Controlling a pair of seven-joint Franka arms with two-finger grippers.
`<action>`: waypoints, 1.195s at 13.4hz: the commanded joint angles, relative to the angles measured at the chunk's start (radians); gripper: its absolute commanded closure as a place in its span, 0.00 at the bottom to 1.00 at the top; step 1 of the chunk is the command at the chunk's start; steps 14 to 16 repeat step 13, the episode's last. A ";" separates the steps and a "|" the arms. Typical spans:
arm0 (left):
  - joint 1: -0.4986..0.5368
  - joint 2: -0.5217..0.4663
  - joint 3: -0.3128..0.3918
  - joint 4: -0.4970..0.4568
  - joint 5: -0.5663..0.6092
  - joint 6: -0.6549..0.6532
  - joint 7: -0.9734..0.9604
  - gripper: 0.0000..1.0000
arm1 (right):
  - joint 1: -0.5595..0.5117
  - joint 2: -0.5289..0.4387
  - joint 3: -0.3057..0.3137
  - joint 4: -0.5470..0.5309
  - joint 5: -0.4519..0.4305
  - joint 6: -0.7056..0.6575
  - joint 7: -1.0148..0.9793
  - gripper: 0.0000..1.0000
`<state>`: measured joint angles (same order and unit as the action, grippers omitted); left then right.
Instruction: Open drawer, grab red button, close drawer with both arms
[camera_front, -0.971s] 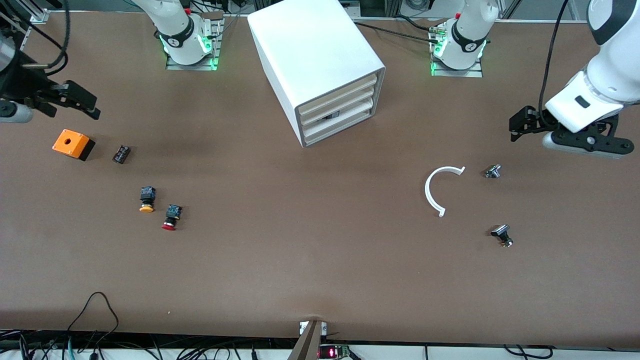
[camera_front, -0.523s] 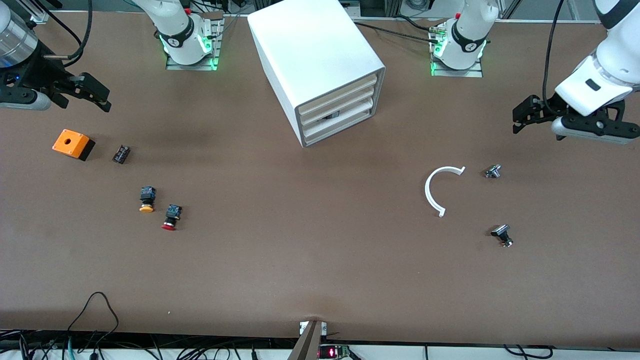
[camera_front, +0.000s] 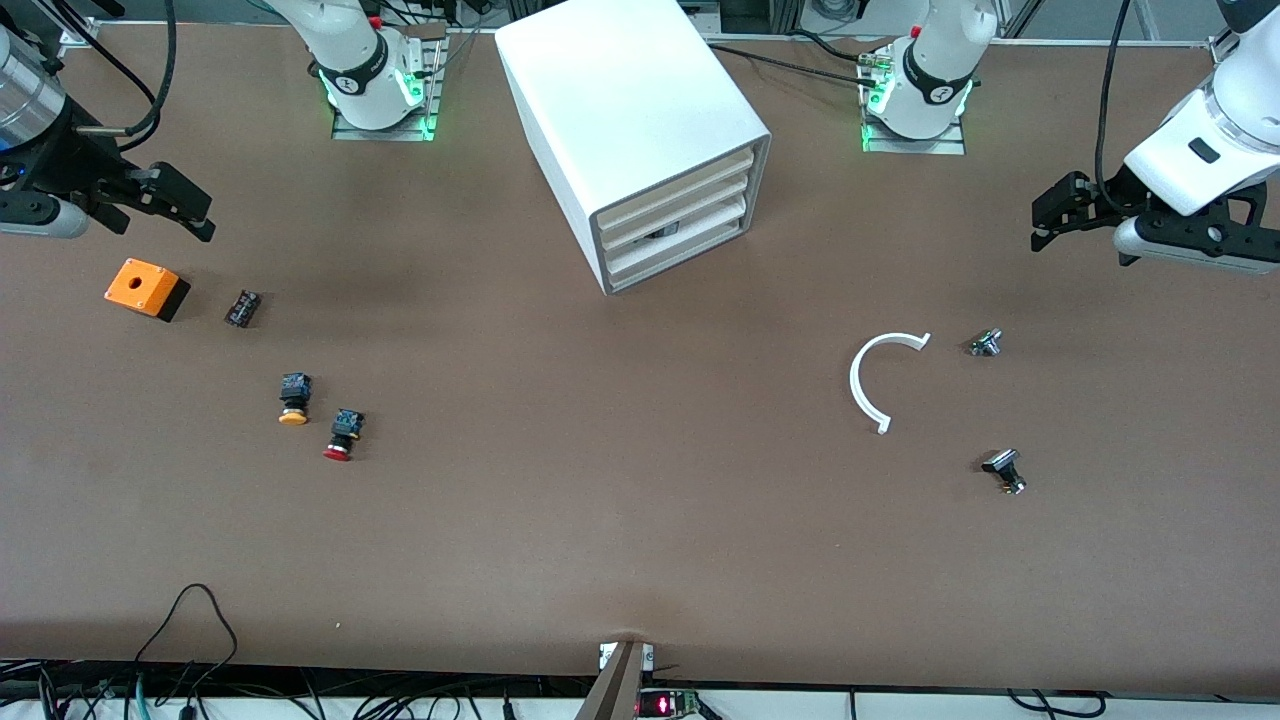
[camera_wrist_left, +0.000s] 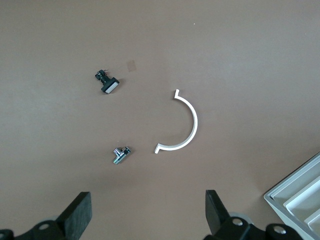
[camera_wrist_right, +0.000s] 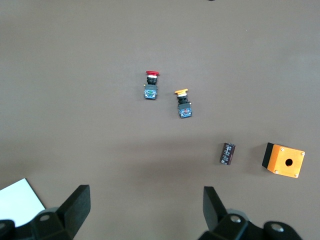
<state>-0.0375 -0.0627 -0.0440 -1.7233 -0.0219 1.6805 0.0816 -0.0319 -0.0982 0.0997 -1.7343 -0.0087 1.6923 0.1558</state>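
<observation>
The red-capped button (camera_front: 340, 438) lies on its side on the table toward the right arm's end; it also shows in the right wrist view (camera_wrist_right: 151, 85). The white drawer cabinet (camera_front: 640, 130) stands at mid-table, and its three drawers (camera_front: 675, 225) are shut. My right gripper (camera_front: 195, 208) is open and empty in the air over bare table beside the orange box (camera_front: 145, 288); the right wrist view shows its own gripper (camera_wrist_right: 147, 207) wide open. My left gripper (camera_front: 1048, 222) is open and empty over bare table at the left arm's end; the left wrist view shows its own gripper (camera_wrist_left: 148, 210) wide open.
An orange-capped button (camera_front: 293, 398) lies beside the red one, and a small black part (camera_front: 242, 308) lies by the orange box. A white half ring (camera_front: 875, 380), a small metal part (camera_front: 985, 343) and a black part (camera_front: 1003, 470) lie toward the left arm's end.
The left gripper has drawn back from the half ring toward the robots' bases. The right gripper has hardly moved. Nothing on the table has moved.
</observation>
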 joint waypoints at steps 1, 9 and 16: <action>-0.001 0.031 -0.004 0.048 -0.004 -0.031 0.004 0.00 | -0.028 0.017 0.023 0.033 0.000 -0.017 -0.015 0.00; -0.005 0.031 -0.005 0.050 -0.004 -0.034 0.003 0.00 | -0.026 0.014 0.022 0.032 0.001 -0.033 -0.051 0.00; -0.005 0.031 -0.005 0.050 -0.004 -0.034 0.003 0.00 | -0.031 0.020 0.014 0.036 0.004 -0.045 -0.121 0.00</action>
